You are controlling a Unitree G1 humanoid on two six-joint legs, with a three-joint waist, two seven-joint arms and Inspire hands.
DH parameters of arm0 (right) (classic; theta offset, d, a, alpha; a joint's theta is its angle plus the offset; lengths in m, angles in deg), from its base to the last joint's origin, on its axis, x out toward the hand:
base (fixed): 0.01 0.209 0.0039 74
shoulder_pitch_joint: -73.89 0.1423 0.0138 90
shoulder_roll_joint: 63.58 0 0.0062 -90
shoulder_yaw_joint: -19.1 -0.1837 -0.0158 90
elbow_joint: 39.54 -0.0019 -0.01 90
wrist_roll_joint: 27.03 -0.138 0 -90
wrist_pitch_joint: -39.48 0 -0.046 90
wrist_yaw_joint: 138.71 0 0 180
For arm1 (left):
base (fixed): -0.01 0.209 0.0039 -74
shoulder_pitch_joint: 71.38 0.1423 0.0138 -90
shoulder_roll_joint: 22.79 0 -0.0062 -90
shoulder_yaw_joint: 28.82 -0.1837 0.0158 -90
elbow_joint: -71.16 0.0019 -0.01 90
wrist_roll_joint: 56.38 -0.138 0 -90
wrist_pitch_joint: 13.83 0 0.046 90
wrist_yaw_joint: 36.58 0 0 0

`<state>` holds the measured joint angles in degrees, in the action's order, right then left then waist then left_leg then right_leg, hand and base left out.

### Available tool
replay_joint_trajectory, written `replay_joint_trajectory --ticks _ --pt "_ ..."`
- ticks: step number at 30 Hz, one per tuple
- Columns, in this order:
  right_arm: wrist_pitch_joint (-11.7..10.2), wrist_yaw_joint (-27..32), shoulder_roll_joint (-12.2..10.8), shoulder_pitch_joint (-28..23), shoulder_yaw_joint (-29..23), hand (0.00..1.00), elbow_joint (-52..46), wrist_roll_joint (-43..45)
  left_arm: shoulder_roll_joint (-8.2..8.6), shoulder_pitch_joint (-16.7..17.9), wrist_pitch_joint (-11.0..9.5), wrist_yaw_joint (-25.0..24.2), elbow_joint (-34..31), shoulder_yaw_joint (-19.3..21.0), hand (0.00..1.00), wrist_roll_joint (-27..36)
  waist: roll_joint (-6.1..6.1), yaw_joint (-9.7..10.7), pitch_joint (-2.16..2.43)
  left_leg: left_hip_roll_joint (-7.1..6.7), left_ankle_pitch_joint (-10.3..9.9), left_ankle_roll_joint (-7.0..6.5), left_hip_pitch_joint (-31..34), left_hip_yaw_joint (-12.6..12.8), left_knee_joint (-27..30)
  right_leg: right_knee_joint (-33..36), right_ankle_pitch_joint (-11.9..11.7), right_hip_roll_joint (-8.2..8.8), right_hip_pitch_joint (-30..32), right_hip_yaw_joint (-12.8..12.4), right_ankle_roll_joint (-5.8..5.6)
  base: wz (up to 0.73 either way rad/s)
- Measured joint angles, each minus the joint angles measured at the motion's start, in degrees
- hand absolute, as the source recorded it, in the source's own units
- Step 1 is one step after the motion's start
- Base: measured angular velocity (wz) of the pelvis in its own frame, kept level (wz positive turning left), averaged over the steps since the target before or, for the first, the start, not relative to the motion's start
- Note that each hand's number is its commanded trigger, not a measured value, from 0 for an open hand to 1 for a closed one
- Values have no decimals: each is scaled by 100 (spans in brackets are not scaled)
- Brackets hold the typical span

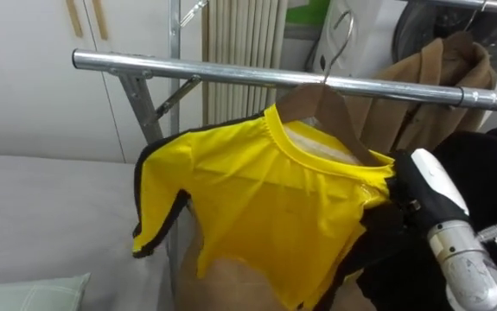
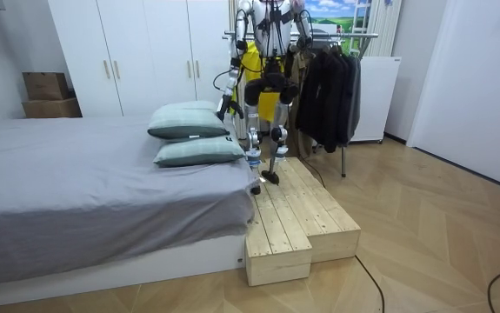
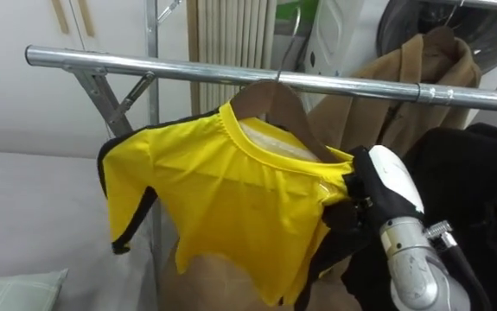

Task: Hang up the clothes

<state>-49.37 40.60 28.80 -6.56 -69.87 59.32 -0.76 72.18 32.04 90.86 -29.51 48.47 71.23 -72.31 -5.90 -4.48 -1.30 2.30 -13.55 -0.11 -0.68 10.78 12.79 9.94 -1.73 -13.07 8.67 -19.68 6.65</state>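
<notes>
Below rail [image 1: 231, 73], right hand [image 1: 434, 186] touches yellow shirt [image 1: 265, 199].

Body: upright on both legs, back to the room camera.
Right arm: enters the eye views from the lower right; right forearm [image 1: 471, 269] silver, angled upward and to the left.
Right hand [image 1: 430, 181]: raised at chest height, white back turned up, dark underside facing left.
Left arm: lowered beside the torso on the room view's left.
Left hand [image 2: 223, 107]: near hip level, too small to read.
</notes>
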Motion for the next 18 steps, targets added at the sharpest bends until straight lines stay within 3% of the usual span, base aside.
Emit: replay_joint_trajectory --ticks 18 --pt "15 -299 -7 44 238 100 1220 -160 2 -3 1 0 -86 -143 0 7 138 -32 4 1 5 8 -102 -127 -2 -25 26 15 -120 85 24 2"
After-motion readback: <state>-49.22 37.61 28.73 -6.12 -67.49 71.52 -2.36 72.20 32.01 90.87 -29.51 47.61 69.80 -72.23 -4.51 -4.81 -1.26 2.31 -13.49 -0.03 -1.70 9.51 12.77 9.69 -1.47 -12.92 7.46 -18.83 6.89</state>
